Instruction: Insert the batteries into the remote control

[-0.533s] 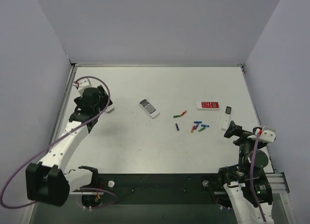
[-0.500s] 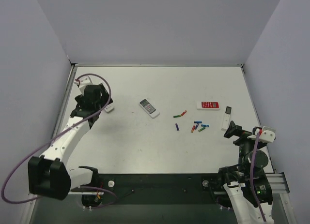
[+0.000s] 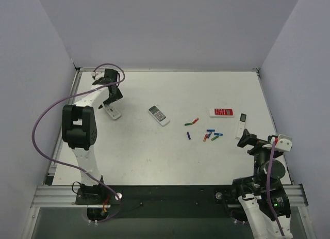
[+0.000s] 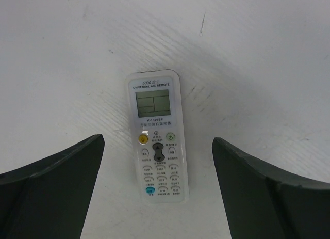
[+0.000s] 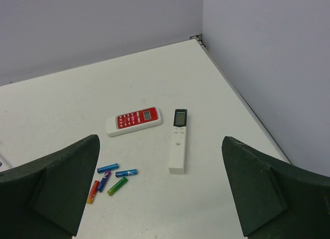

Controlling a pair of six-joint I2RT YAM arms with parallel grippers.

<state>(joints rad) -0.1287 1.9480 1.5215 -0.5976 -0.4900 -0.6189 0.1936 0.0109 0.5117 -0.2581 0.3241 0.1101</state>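
The remote control [image 4: 156,133] is white with a pale grey display and yellow, green and blue buttons. It lies face up on the table at the back left [image 3: 112,112]. My left gripper [image 4: 157,146] hovers over it, open, with a finger on each side and clear of it; in the top view the left gripper [image 3: 114,96] sits just behind the remote. Several coloured batteries [image 3: 209,134] lie loose right of centre, also visible in the right wrist view as batteries [image 5: 111,177]. My right gripper [image 5: 161,146] is open and empty at the near right [image 3: 247,140].
A red flat remote [image 3: 221,112] and a slim white remote with a dark display [image 3: 241,125] lie near the right gripper. Another white-grey remote [image 3: 159,115] rests mid-table. Grey walls [image 3: 46,94] close in the left, back and right sides.
The left arm has swung down and toward the back-left corner, its gripper now behind the remote control, which shows uncovered. The right arm and the batteries have not moved.
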